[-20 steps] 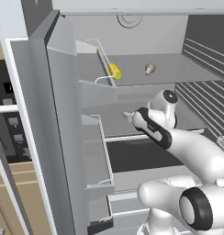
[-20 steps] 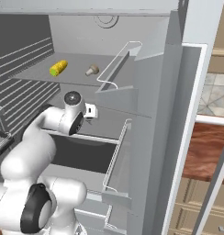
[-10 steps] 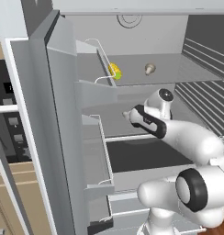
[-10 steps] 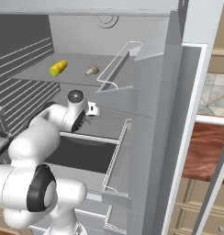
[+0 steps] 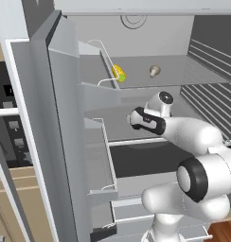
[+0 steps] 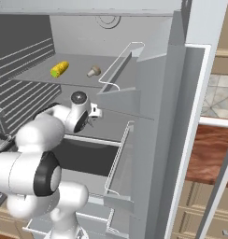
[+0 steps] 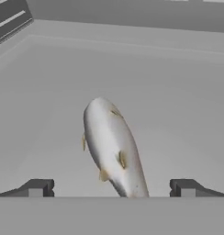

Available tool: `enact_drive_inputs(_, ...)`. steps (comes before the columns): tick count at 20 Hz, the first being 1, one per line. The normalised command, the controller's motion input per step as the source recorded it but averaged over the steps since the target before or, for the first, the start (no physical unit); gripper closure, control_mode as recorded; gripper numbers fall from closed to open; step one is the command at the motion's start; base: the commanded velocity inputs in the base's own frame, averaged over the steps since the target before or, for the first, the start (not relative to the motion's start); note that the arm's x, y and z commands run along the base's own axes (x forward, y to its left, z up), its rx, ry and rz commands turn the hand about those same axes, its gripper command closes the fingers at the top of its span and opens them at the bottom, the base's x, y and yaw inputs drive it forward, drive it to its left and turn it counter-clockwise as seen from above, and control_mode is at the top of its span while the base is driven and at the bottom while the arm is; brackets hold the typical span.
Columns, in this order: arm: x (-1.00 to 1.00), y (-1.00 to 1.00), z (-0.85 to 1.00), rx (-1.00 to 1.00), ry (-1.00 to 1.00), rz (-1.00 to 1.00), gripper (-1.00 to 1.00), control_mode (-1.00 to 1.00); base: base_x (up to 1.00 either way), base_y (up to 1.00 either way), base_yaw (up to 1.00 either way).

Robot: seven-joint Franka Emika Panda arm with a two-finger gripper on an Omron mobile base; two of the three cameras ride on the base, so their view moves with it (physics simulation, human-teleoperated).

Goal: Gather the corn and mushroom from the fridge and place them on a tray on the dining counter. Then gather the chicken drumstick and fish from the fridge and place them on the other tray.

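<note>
A silvery fish (image 7: 111, 147) lies on the grey middle shelf of the open fridge, its tail end between my fingertips. My gripper (image 7: 111, 188) is open, one dark fingertip (image 7: 36, 187) on each side of the fish, touching nothing. From the base, my hand (image 5: 138, 118) (image 6: 93, 112) reaches in under the upper shelf. On that upper shelf lie the yellow corn (image 5: 118, 73) (image 6: 60, 69) and the small brown mushroom (image 5: 155, 71) (image 6: 93, 71). The chicken drumstick and the trays are out of view.
The open fridge door (image 5: 65, 123) (image 6: 176, 116) carries wire-railed bins (image 5: 101, 156) (image 6: 118, 158) close beside my arm. A dark drawer (image 5: 136, 158) sits below the middle shelf. Ribbed fridge walls (image 5: 207, 94) (image 6: 22, 88) close in the sides.
My arm has pushed further into the fridge along the middle shelf, elbow swinging up. The jaws have stayed open. Corn and mushroom have not moved.
</note>
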Motion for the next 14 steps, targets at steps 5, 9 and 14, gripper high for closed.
enact_drive_inputs(5, 0.32, 0.02, -0.10, 0.00, 0.00, 0.01, -1.00, -1.00, 0.00, 0.00, 0.00)
enact_drive_inputs(9, 0.26, 0.05, -0.10, 0.00, 0.02, 0.02, -1.00, -1.00, 0.00, 0.00, 0.00)
enact_drive_inputs(14, 0.09, 0.07, -0.18, 0.00, 0.00, 0.09, -1.00, -1.00, 0.00, 0.00, 0.00)
